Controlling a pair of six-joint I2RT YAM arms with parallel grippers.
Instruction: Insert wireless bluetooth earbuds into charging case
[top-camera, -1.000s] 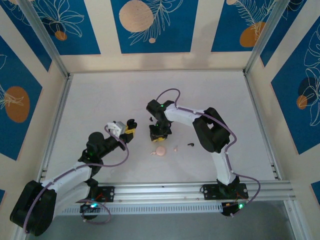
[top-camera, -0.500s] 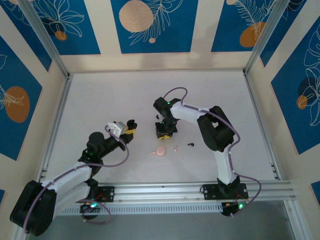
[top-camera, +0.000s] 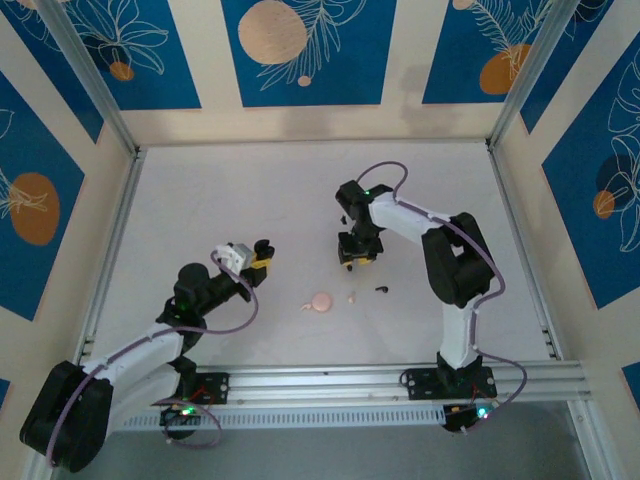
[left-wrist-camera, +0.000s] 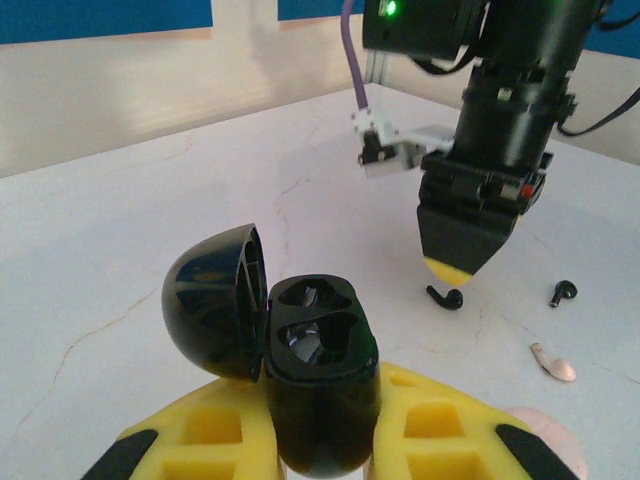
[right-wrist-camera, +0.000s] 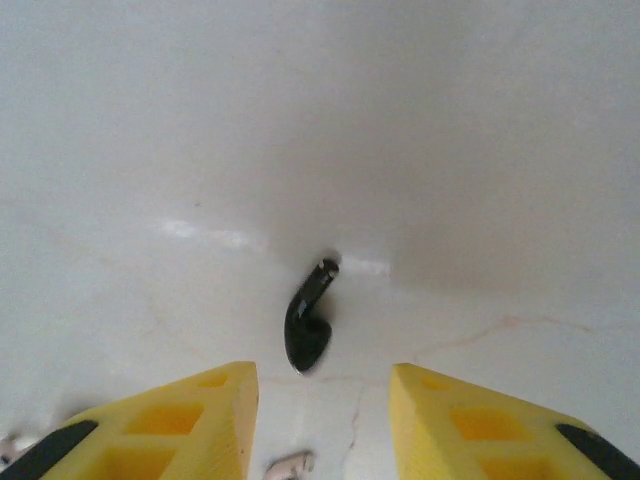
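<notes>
Black earbud (right-wrist-camera: 308, 318) on open table (right-wrist-camera: 450, 150), ahead of spread right fingers (right-wrist-camera: 170, 420).

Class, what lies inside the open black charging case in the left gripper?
Two moulded wells, both empty, show in the black charging case. Its lower body shows between the left gripper's fingers.

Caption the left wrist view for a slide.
Left end effector holds open black charging case; right end effector hovers over a black earbud.
</notes>
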